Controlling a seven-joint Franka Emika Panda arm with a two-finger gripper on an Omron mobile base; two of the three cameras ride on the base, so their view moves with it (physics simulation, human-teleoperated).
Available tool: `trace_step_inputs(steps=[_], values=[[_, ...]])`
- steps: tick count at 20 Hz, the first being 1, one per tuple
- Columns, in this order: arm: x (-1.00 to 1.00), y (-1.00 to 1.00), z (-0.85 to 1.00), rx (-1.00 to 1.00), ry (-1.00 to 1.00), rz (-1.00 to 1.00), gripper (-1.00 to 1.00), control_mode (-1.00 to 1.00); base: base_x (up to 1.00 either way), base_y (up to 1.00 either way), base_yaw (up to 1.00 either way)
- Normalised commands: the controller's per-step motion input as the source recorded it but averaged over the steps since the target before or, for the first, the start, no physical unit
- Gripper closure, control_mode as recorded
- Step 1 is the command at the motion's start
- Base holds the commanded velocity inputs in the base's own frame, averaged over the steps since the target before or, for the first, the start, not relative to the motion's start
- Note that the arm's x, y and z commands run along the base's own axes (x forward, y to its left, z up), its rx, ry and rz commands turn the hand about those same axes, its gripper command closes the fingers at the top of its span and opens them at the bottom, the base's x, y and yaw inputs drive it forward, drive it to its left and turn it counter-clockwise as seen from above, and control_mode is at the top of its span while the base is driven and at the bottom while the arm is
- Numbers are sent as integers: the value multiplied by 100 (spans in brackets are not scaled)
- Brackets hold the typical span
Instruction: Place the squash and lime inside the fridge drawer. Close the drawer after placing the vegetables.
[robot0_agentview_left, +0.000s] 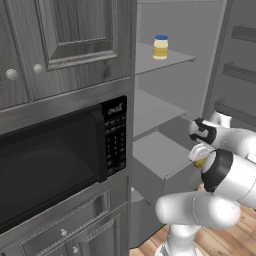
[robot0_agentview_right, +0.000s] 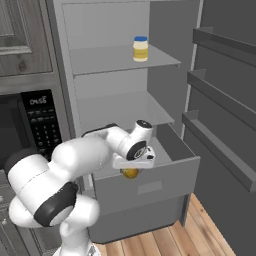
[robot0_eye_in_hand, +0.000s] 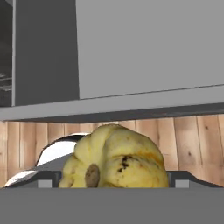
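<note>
The end effector (robot0_agentview_right: 131, 169) grasps the squash (robot0_eye_in_hand: 114, 159), carrying it at the near front of the open fridge drawer (robot0_agentview_right: 150, 190); release inside follows.

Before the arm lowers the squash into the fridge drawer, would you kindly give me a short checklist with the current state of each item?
1. Squash held in the gripper: ok, it sits between the fingers in the hand view.
2. Fridge drawer pulled out: ok.
3. Gripper over the drawer's opening: not yet; in the right base view it hangs near the front panel.
4. Room inside the drawer: cannot tell, the arm hides its inside.
5. Lime's whereabouts: cannot tell.
6. Jar out of the way: ok, it stands on the upper shelf.
</note>
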Motion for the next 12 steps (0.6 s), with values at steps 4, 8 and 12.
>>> trace_step_inputs(steps=[4,8,12], values=[[92,0,64,0,11,-4,100,-100,0,0,0],[96,0,11,0,13,-2,100,-100,0,0,0],[77,0,-49,0,10,0,100,-100,0,0,0]])
